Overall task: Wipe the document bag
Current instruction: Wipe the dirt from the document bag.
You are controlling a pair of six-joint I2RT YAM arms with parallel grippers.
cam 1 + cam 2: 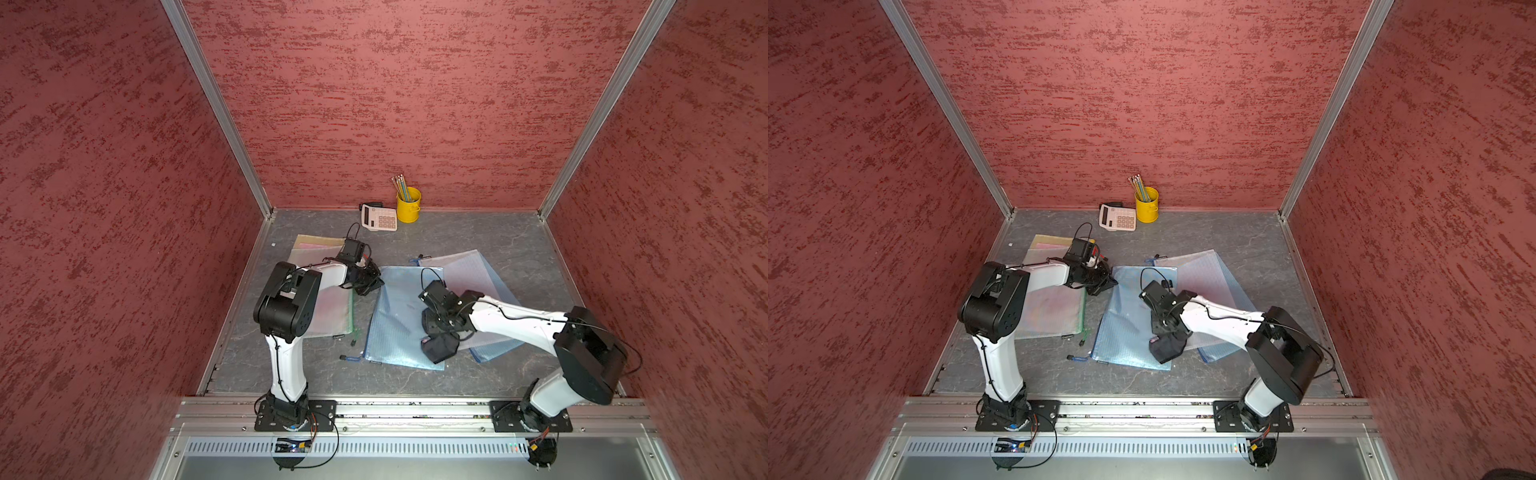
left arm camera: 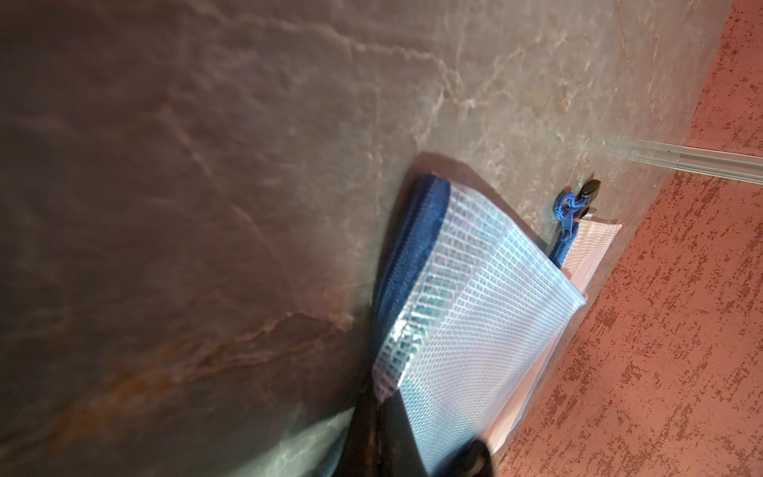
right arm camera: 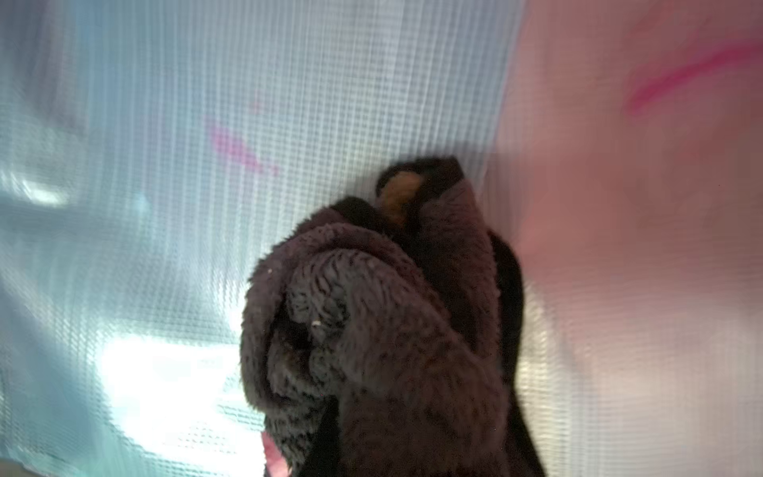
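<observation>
Blue bag [image 1: 399, 316] lies at centre of table [image 1: 478, 374]. Right claw [image 1: 439, 338] closed tight on dark cloth [image 1: 440, 351], pressing it on bag's near right part. Left claw [image 1: 371, 286] clamped on bag's far left corner. Keep that corner pinned, drag cloth flat across pink marks [image 3: 235, 148].

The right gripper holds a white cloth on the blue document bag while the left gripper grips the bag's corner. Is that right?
The cloth is dark, nearly black, not white; the right wrist view shows it. The right gripper does hold it on the blue document bag, and the left gripper grips the bag's corner.
</observation>
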